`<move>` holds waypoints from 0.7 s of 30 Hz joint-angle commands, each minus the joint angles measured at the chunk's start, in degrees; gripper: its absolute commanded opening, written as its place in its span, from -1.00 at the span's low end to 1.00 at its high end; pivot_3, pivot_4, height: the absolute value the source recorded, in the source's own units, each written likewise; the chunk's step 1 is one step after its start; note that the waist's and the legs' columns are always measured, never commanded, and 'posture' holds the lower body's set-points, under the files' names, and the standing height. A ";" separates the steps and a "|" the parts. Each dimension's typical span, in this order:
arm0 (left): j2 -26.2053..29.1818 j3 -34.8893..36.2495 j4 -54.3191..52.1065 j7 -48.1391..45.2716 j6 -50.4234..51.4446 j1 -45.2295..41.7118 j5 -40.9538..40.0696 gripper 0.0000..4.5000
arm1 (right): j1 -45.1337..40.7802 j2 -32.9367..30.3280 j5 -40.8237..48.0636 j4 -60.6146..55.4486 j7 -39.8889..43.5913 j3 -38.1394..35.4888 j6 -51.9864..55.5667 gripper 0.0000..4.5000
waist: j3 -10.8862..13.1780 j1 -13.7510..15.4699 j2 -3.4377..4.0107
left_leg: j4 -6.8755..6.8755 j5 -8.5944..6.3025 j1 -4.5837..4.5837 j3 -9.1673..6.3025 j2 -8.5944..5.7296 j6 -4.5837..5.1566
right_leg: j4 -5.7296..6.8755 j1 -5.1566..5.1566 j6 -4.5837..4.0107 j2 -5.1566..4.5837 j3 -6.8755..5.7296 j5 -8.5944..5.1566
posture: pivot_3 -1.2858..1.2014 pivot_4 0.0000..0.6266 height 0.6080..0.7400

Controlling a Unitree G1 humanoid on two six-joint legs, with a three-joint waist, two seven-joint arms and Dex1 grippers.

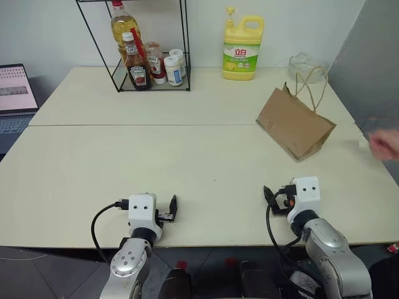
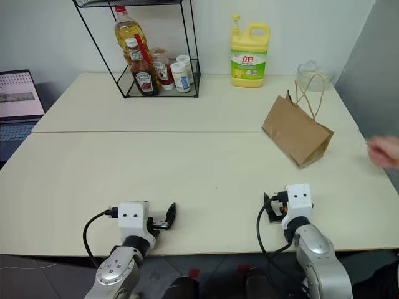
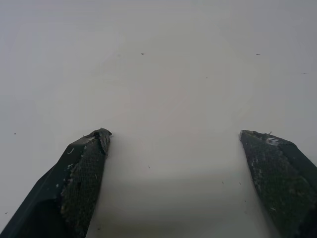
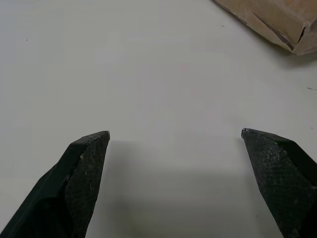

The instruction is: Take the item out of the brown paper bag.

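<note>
From the head camera, we look down on a pale surface (image 1: 187,162) where the brown paper bag (image 1: 294,124) lies on its side at the far right, handles toward the back wall; whatever it holds is hidden from us. Behind it stand a yellow detergent jug (image 1: 242,48) and a wire rack (image 1: 149,47) of bottles. A person's hand (image 1: 385,145) blurs at the right edge. Our left tool (image 1: 167,212) and right tool (image 1: 274,198) hover near the front edge. At the left wrist, the fingers (image 3: 81,178) stand wide apart above bare surface. At the right wrist, fingers (image 4: 81,173) equally spread, a bag corner ahead.
</note>
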 commanded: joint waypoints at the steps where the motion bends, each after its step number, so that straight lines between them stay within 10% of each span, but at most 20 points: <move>1: -0.02 0.37 0.87 0.30 0.25 0.45 0.69 0.98 | -0.05 -0.12 0.28 -2.00 -0.12 -1.01 -0.68 1.00 | 0.00 0.00 0.00 | 0.00 0.00 0.00 0.00 0.00 0.00 | 0.00 0.00 0.00 0.00 0.00 0.00 | 0.03 -0.52 1.00; 21: 0.16 0.31 1.55 -0.17 -0.17 -0.48 0.54 0.98 | -0.04 0.05 -0.05 -2.29 -0.93 -1.41 -0.75 1.00 | 0.01 0.04 -0.01 | 0.00 0.00 0.00 0.00 0.00 0.00 | 0.00 0.00 0.00 0.00 0.00 0.00 | 0.03 -0.52 1.00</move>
